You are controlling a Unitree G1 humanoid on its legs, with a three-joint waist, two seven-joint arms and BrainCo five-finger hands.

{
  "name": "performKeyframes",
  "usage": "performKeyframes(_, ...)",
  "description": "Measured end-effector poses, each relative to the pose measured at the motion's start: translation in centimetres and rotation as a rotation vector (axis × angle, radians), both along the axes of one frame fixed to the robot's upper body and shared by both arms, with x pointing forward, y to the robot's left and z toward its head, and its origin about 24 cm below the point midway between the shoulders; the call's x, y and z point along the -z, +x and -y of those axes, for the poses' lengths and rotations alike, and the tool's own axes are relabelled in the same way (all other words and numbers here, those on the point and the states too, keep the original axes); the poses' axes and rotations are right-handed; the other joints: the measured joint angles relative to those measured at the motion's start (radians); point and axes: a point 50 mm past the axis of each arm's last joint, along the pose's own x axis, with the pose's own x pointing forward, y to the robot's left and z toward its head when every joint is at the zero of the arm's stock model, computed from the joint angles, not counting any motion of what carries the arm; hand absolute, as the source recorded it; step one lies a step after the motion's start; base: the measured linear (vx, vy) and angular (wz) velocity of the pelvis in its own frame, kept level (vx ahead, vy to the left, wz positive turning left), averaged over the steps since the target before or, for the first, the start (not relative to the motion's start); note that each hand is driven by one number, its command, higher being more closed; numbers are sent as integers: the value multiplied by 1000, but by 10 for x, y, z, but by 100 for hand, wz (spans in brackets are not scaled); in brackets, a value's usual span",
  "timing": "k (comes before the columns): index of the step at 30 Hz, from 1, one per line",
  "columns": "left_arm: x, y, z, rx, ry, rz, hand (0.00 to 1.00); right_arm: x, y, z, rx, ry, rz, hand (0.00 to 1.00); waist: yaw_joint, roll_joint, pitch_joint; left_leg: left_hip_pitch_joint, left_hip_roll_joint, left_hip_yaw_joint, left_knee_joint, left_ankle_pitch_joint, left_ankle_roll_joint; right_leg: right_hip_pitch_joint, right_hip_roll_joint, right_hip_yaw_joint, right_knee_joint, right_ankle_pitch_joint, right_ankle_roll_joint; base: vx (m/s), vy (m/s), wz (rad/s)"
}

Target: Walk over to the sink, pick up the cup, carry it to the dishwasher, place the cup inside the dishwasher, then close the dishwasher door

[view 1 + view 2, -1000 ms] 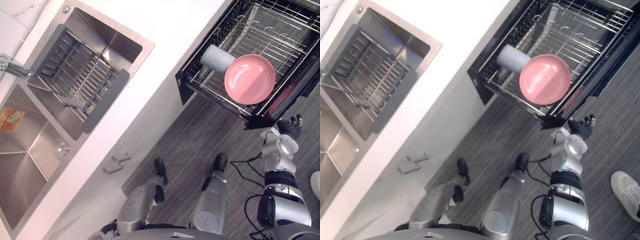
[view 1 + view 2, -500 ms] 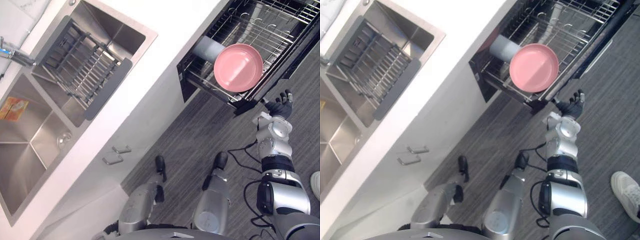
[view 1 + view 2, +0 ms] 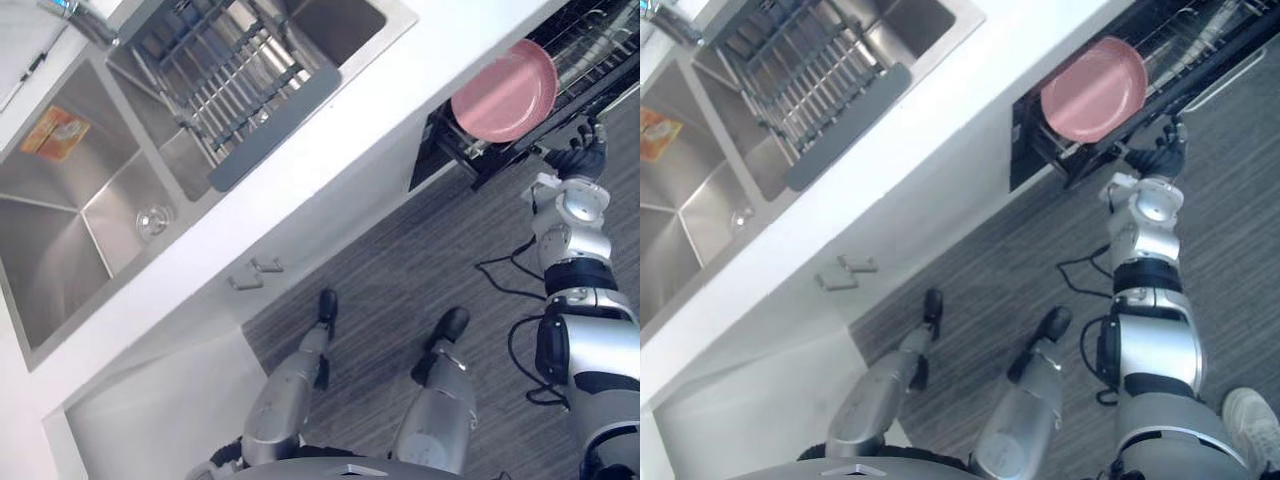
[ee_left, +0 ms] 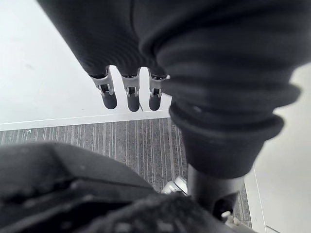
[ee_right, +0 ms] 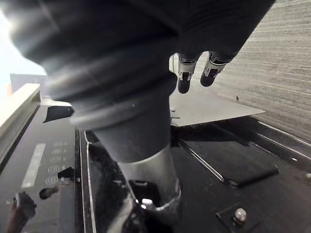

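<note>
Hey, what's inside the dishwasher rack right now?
A pink plate lies in the wire rack. The white counter covers the part of the rack beside the plate, so anything else in there is hidden.

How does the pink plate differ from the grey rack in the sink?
The plate is round, pink and solid; the rack is long, grey and barred. The plate sits in the dishwasher; the rack spans one basin of the sink. Both hold nothing.
</note>
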Motion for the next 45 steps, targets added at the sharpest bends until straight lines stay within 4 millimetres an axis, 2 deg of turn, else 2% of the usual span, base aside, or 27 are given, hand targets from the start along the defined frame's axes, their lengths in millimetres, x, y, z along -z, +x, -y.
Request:
performKeyframes(4,-1,2,1,0,-17,26,0,-19,-1,9,28,-35,8,0,25,2,-1,-42,0,-50,-3,11,-12,-14,0,-42,-1,-5,-4,-44,-136,25)
performKeyframes(6,-1,3,1,-8,-33,37,0,-31,-3,14,47,-47,27,0,50,4,-3,-68,2,-74,-1,14,-15,-31,3,-55,1,-5,-8,-43,-148,19)
performKeyframes(9,-1,4,2,1,-42,44,0,-45,-6,21,80,-62,40,0,71,20,-14,-108,2,-133,10,18,-21,-34,7,-103,5,-13,-12,-27,-141,37)
performKeyframes(12,-3,7,3,5,-56,74,0,-55,-15,33,145,-46,77,0,120,29,-21,-144,9,-181,15,21,-26,-38,17,-152,15,-31,-17,-23,-138,34)
performKeyframes(16,-3,11,3,7,-59,89,0,-65,-23,42,208,-13,135,0,161,29,-21,-172,16,-218,15,30,-38,-57,17,-181,59,-67,-22,-6,-140,27)
performKeyframes(18,-3,11,3,6,-59,91,0,-68,-28,50,232,-21,138,0,163,29,-21,-179,17,-232,14,34,-40,-62,16,-184,79,-82,-29,2,-147,16)
performKeyframes(21,-4,12,3,4,-60,100,0,-66,-26,47,218,-25,135,0,165,29,-21,-180,26,-235,17,31,-44,-67,20,-185,98,-104,-26,-32,-145,0)
performKeyframes(26,-5,15,3,-14,-70,144,0,-70,-26,46,213,-21,173,0,187,29,-21,-208,56,-235,18,27,-51,-99,45,-186,113,-116,-36,-72,-109,-4)
performKeyframes(31,-8,22,1,-19,-57,197,0,-67,-24,44,217,-4,164,0,191,28,-20,-198,69,-231,15,34,-54,-101,49,-183,141,-136,-45,-59,-83,-1)
performKeyframes(34,-13,33,-1,-35,-43,268,0,-56,-20,38,204,25,153,0,185,22,-16,-170,74,-221,10,37,-51,-93,48,-167,168,-154,-49,-22,-87,-7)
performKeyframes(37,-19,45,-4,-48,-14,342,0,-24,-11,21,145,94,135,0,167,-12,8,-104,83,-198,-6,38,-52,-56,48,-148,190,-171,-54,13,-95,-11)
performKeyframes(39,-24,53,-12,-85,12,387,0,15,-7,0,65,112,87,0,132,-58,41,-40,86,-165,-7,26,-43,1,51,-137,190,-183,-51,26,-82,-10)
performKeyframes(40,-24,54,-14,-98,22,389,0,25,-7,-6,44,121,75,0,121,-70,48,-24,88,-158,-7,23,-45,14,54,-134,184,-183,-51,34,-64,-23)
performKeyframes(41,-27,58,-18,-114,36,405,0,46,-8,-18,13,128,44,0,104,-100,59,6,92,-138,-7,14,-43,39,63,-120,171,-181,-49,34,-52,-35)
performKeyframes(42,-29,60,-26,-119,47,410,0,71,-12,-29,-11,150,5,0,90,-131,65,39,99,-119,-7,3,-46,65,77,-100,151,-175,-48,37,-46,-42)
performKeyframes(43,-30,62,-29,-125,50,413,0,84,-15,-35,-21,169,-15,0,83,-145,68,58,102,-110,-7,-1,-45,82,83,-93,139,-171,-46,45,-33,-38)
performKeyframes(45,-32,62,-36,-141,58,404,0,125,-32,-54,-53,204,-82,0,57,-182,57,110,109,-67,-7,-13,-45,144,102,-84,94,-151,-44,48,-16,-34)
